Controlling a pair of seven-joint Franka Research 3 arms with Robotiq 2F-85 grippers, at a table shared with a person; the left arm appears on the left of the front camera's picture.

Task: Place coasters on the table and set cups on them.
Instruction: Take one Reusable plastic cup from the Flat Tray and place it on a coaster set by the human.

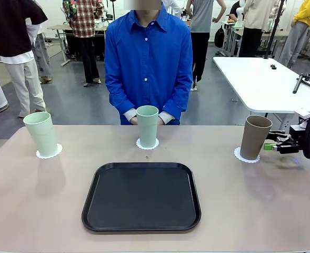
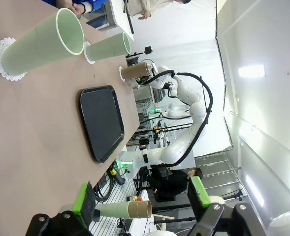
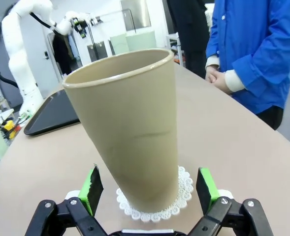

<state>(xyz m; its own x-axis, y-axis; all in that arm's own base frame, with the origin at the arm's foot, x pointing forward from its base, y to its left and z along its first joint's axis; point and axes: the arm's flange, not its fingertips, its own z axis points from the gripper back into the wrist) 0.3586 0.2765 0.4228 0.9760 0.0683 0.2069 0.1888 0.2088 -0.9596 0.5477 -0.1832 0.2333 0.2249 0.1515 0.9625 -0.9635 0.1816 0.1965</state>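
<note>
Now three tall tapered cups each stand on a lacy white coaster beyond the black rounded tray (image 1: 141,196) on the beige table (image 1: 39,211): a mint cup (image 1: 41,133) far left of it, a mint cup (image 1: 147,126) just behind it, a brown-taupe cup (image 1: 255,137) far right. The right gripper (image 3: 149,189) stands open, green pads (image 3: 91,189) flanking the brown cup without touching. The left gripper (image 2: 142,199) is open, holding nothing.

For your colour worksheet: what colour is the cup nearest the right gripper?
Brown-taupe cup, clearest in the right wrist view.

3 cups (image 1: 147,125) on coasters (image 1: 147,144)
</note>
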